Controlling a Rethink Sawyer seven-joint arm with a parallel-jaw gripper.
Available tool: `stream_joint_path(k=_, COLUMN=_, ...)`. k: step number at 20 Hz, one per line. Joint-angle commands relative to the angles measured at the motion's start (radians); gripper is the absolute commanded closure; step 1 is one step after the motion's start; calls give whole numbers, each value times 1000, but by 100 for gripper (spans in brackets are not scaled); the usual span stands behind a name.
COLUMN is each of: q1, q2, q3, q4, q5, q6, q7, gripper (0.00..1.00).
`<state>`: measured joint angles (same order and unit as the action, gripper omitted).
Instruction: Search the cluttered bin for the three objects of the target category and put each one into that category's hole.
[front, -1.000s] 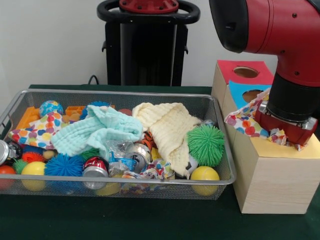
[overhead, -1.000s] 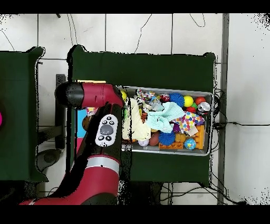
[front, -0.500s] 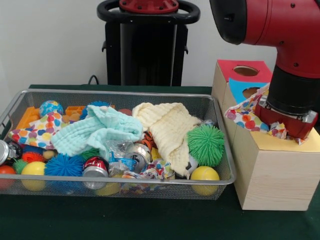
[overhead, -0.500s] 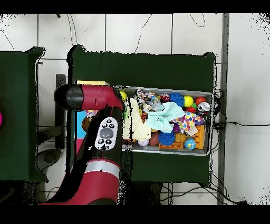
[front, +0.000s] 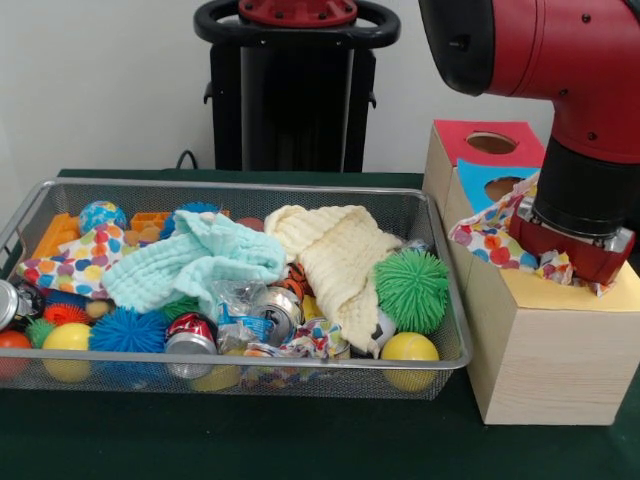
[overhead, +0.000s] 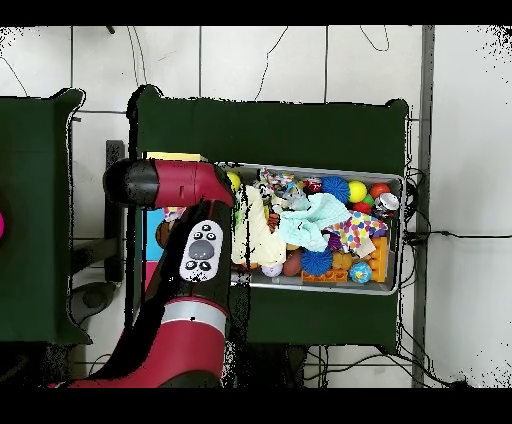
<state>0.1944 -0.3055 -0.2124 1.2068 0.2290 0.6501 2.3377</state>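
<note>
Fingers hidden below red wrist collar (front: 570, 250); cannot tell whether apart or together. Polka-dot fabric cloth (front: 492, 237) bunched round collar, spilling toward 9 o'clock, sitting on yellow top of pale wooden sorting box (front: 545, 350). Blue and red hole sections at 12 o'clock of yellow one. Silver wire mesh bin (front: 230, 375) at 9 o'clock of box, on green worktop (front: 250, 440), holding cream waffle cloth (front: 335, 255), mint cloth (front: 195, 260), green spiky ball (front: 412, 288).
</note>
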Motion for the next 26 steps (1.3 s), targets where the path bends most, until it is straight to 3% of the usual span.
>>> stream_joint_path(k=1, q1=12, q2=73, q3=49, q4=43, q5=-71, q6=97, q7=28, gripper=100)
stream_joint_path(k=6, q1=-6, q2=101, q3=64, q4=11, q5=-67, q6=113, q7=7, gripper=100)
stream_joint_path(k=7, q1=-10, q2=103, q3=67, q4=7, q5=-66, q6=118, q7=3, gripper=0)
stream_joint_path(k=22, q1=-20, q2=110, q3=74, q4=-19, q5=-71, q6=144, q7=-20, gripper=0)
stream_joint_path(k=26, q1=-13, q2=22, q3=69, q4=44, q5=-68, q6=156, q7=-24, gripper=0)
